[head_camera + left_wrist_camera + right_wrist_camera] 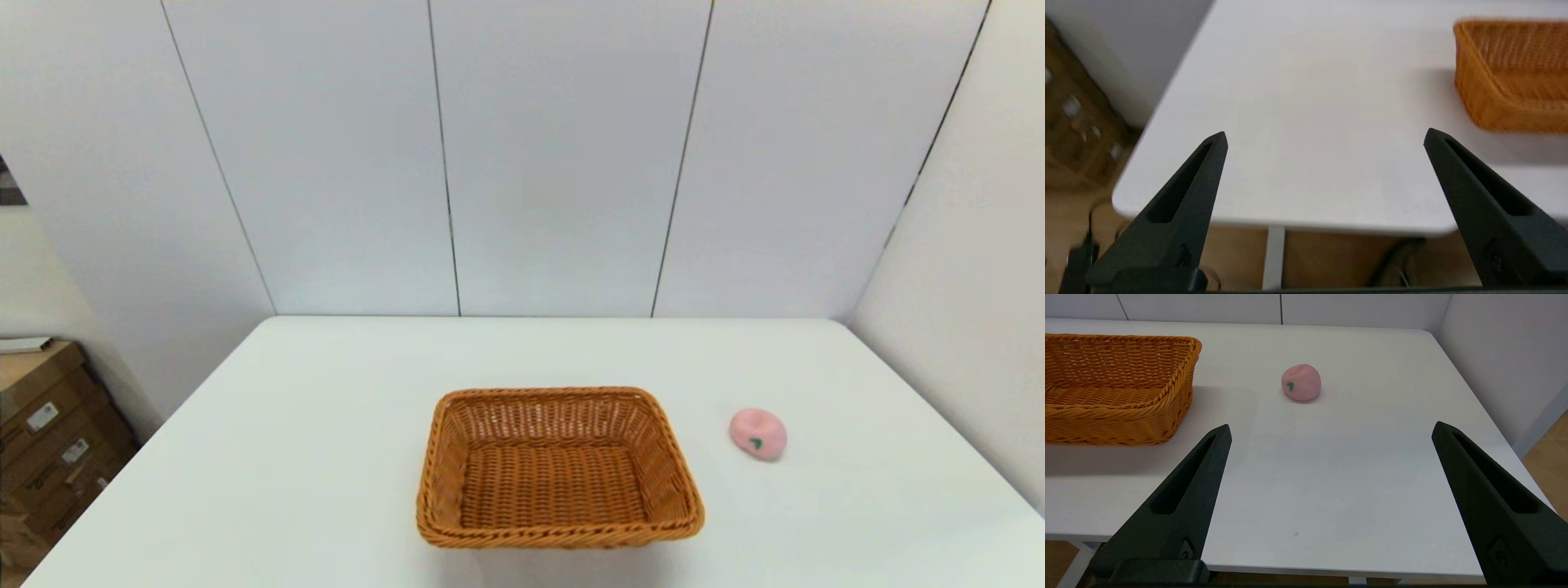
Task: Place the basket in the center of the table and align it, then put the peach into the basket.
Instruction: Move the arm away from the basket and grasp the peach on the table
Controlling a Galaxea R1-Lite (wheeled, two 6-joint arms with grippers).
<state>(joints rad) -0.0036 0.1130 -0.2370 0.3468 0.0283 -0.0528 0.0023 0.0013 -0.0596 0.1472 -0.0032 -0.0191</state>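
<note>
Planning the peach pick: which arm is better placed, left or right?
Right. The peach lies right of the basket, ahead of the open right tool. The left tool faces bare table beyond the basket's other side.

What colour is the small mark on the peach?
Green, on the pink peach; it shows best in the right wrist view.

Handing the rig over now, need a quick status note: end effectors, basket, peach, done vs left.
Left end effector: open, empty, hanging by the near left edge of the table, out of the head view.
Right end effector: open, empty, by the near right edge, pointed toward the peach.
Basket: about mid-table, toward the near edge, roughly square to it, empty.
Peach: on the table to the basket's right, clear of it.
Done: basket looks placed.
Left: right arm picks the peach and sets it in the basket.
</note>
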